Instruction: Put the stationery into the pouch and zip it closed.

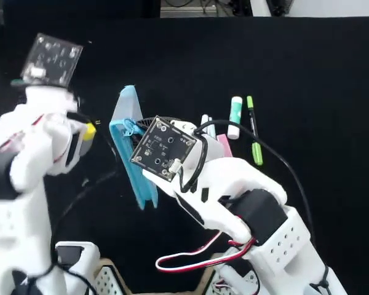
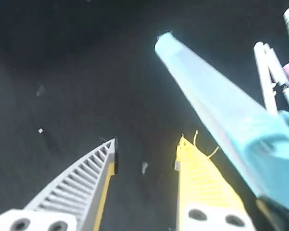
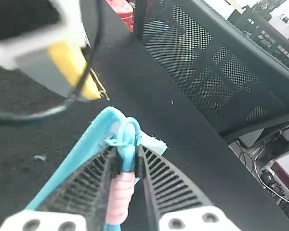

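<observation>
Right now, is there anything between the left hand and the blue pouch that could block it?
Nothing visible. The open left hand is just beside the pouch, with only bare black table between them. The right hand grips the pouch's zipper pull.

Blue pouch [image 1: 126,117] on edge on black table [image 1: 307,67], glue stick [image 1: 234,120] and green pen [image 1: 257,152] nearby

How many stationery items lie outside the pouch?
4: green pen, white-green stick, pink item, white-blue item, all beside the pouch. The right arm may hide more.
</observation>
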`<control>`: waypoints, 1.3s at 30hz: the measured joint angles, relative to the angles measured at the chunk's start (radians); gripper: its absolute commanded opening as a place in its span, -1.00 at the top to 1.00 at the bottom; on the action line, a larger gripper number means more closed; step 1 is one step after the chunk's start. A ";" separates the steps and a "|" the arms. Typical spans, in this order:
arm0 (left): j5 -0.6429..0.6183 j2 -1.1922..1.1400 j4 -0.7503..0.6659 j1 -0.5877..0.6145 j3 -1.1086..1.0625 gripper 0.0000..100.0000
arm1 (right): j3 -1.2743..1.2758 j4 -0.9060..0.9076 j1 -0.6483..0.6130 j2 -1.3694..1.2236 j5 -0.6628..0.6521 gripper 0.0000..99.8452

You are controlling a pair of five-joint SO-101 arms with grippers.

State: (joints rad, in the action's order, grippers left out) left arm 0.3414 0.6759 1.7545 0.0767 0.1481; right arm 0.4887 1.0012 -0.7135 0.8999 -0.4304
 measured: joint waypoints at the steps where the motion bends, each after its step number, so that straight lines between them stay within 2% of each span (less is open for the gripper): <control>1: 0.000 0.029 0.002 -0.008 0.000 0.59 | 0.000 0.000 0.000 0.000 0.000 0.98; 8: -0.021 0.232 0.002 -0.124 0.002 0.59 | 0.000 0.000 0.000 0.000 0.000 0.98; 15: -0.026 0.107 0.002 -0.146 0.028 0.59 | 0.000 0.000 0.000 0.000 0.000 0.98; 20: -0.026 0.015 0.002 -0.146 0.146 0.59 | 0.000 0.000 0.000 0.000 0.000 0.98; 28: -0.028 0.009 0.002 -0.150 0.163 0.59 | 0.000 0.000 0.000 0.000 0.000 0.98; 39: -0.026 0.100 0.002 -0.258 0.126 0.59 | 0.000 0.000 0.000 0.000 0.000 0.98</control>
State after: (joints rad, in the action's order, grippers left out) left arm 0.3153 0.7756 1.7561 -0.1811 0.2739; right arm 0.4887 1.0012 -0.7135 0.8999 -0.4304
